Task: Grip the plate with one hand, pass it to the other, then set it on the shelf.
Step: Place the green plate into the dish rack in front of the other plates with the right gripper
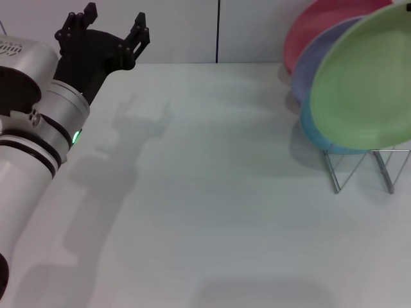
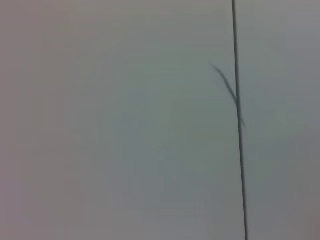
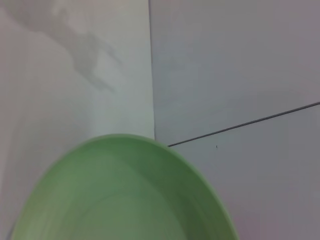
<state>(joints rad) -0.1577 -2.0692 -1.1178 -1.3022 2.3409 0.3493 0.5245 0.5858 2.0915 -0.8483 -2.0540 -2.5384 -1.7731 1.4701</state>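
The light green plate (image 1: 366,83) stands tilted at the right edge of the head view, in front of the other plates and above the wire shelf (image 1: 359,168). It is held in my right gripper. It fills the lower part of the right wrist view (image 3: 120,195). My left gripper (image 1: 114,24) is open and empty, raised at the far left of the table, well away from the plate.
A turquoise plate (image 1: 314,131), a lavender plate (image 1: 314,61) and a pink plate (image 1: 308,29) stand upright in the shelf behind the green one. The white table (image 1: 212,192) spreads between my left arm and the shelf. The wall with a dark seam (image 2: 239,125) is behind.
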